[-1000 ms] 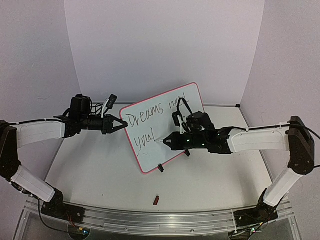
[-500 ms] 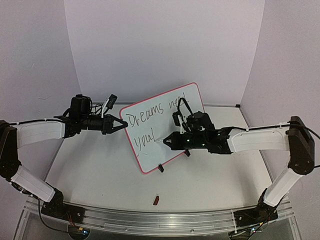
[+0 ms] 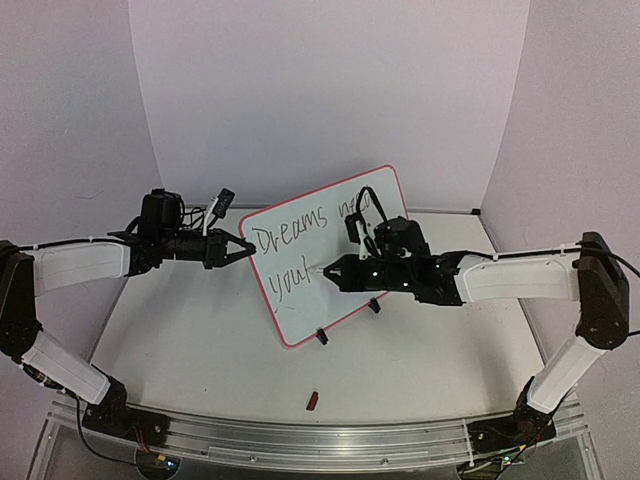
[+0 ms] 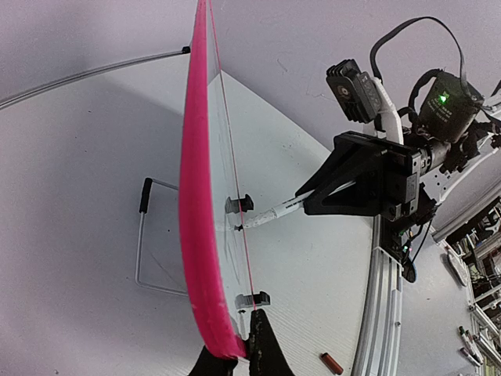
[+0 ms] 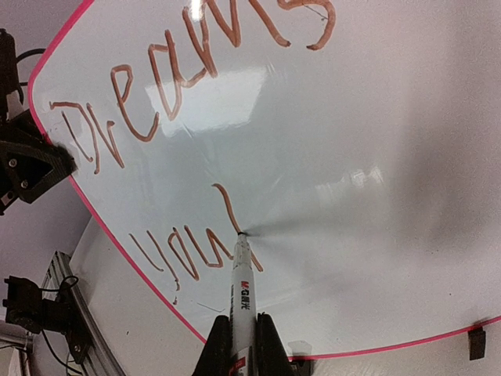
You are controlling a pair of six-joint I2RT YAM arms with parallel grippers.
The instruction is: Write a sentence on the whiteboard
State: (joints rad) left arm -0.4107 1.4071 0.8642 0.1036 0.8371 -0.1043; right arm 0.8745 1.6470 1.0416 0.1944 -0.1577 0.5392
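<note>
Left gripper (image 3: 243,250) is closed on the left edge of the whiteboard (image 3: 312,312), clamping its pink frame to steady it. The whiteboard stands on its black clip feet at the middle of the table (image 3: 180,340), writing face toward the arms. Right gripper (image 3: 332,271) is closed around a marker (image 5: 242,291), whose tip touches the whiteboard just right of the second line. Legible so far: "Dreams", a partly hidden word, then "you" and one further stroke. Assessment: the sentence appears nearly complete; finishing the last mark and lifting the marker remain.
</note>
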